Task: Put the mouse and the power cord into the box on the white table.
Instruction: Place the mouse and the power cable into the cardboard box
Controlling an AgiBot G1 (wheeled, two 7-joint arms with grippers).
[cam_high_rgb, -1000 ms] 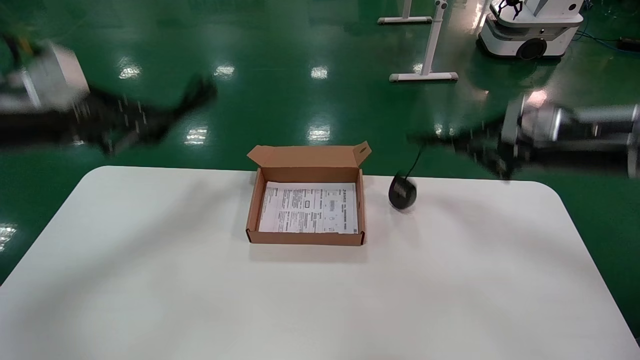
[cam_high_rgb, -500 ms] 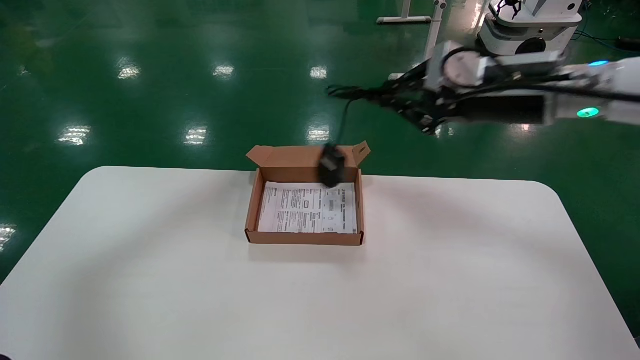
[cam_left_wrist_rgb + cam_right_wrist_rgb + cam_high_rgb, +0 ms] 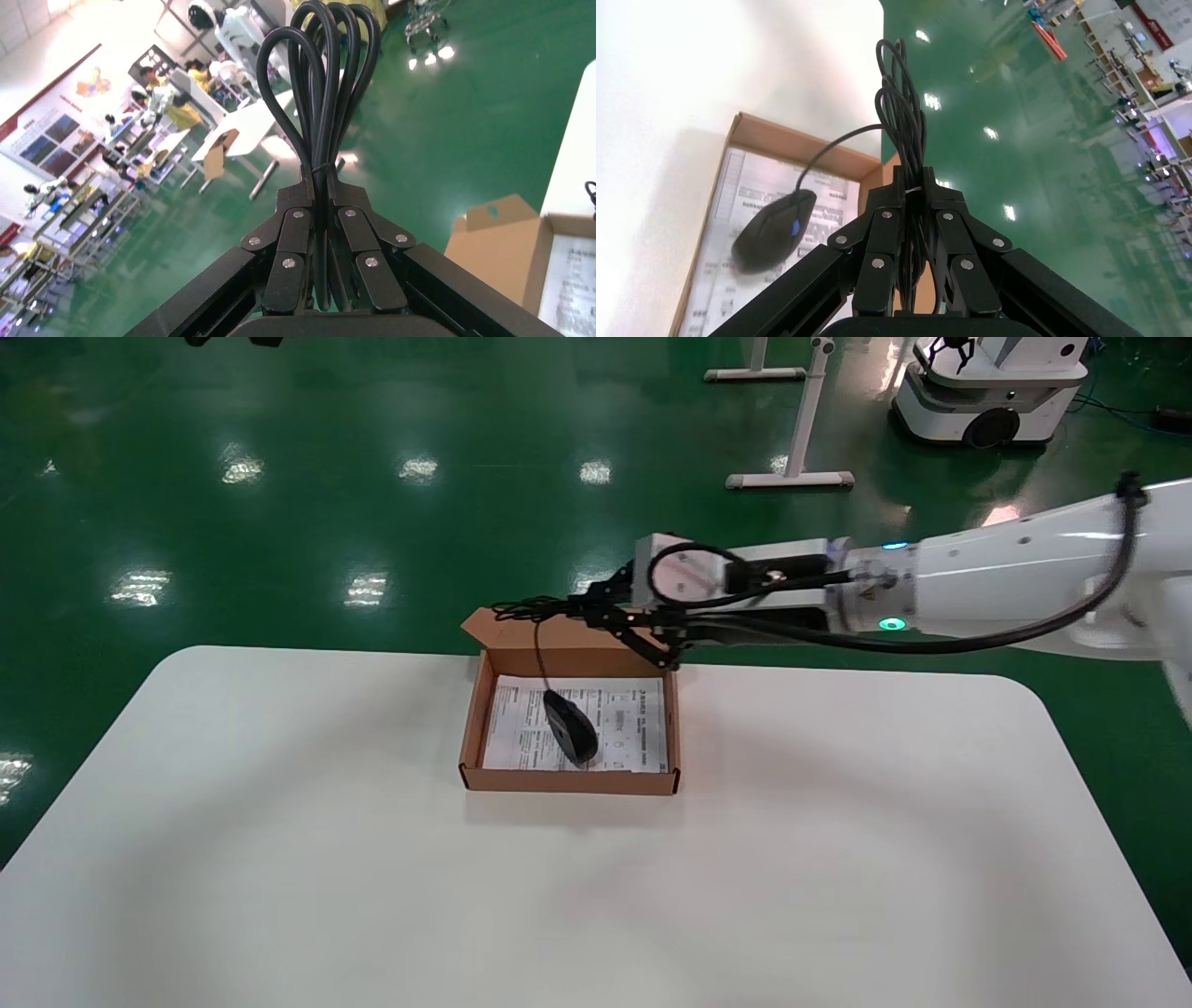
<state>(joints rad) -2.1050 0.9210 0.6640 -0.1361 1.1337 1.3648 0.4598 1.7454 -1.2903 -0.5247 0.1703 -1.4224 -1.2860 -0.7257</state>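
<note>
Right gripper (image 3: 596,613) of mine is clamped on the thin black bundled cable (image 3: 904,119) of the small black oval mouse (image 3: 571,727), above the back wall of the shallow brown cardboard box (image 3: 568,782). From it the mouse hangs down onto the printed white sheet (image 3: 624,728) inside that box, on the white bench (image 3: 838,859). My left gripper (image 3: 325,225), out of the head view, grips the thick black coiled power cord (image 3: 320,77).
</note>
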